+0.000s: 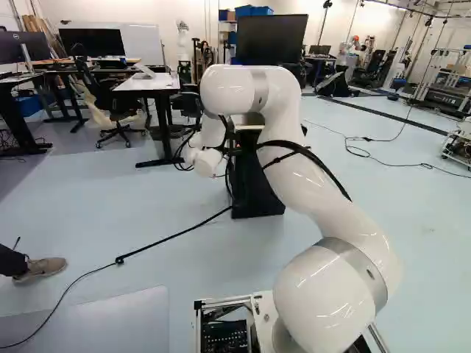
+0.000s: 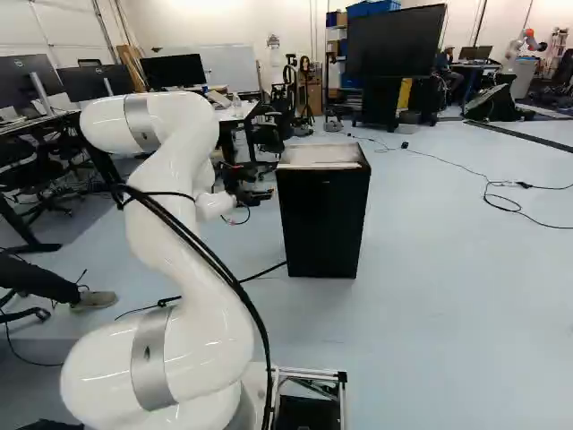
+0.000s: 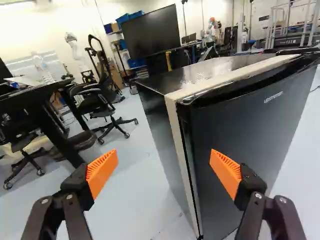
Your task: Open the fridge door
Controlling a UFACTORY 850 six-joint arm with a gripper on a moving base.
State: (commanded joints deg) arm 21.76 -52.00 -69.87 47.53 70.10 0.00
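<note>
In the right base view my gripper (image 2: 258, 193) is level with the upper part of the black fridge (image 2: 322, 219), close to its left side. Seen from the wrist, the gripper (image 3: 164, 167) stands open, its orange pads wide apart and nothing held between them. The fridge door (image 3: 250, 125) appears shut against a pale strip along the body. One finger overlaps the door's face in the wrist view; whether it touches cannot be told. The other finger is beyond the door's side edge, over floor. In the left base view the arm partly hides the fridge (image 1: 254, 191).
Desks (image 1: 147, 82) and office chairs (image 3: 100, 107) stand behind and left of the fridge. A large screen (image 2: 395, 42) is farther back. A black cable (image 1: 173, 237) crosses the floor ahead of the base. Another robot (image 2: 524, 45) stands far back.
</note>
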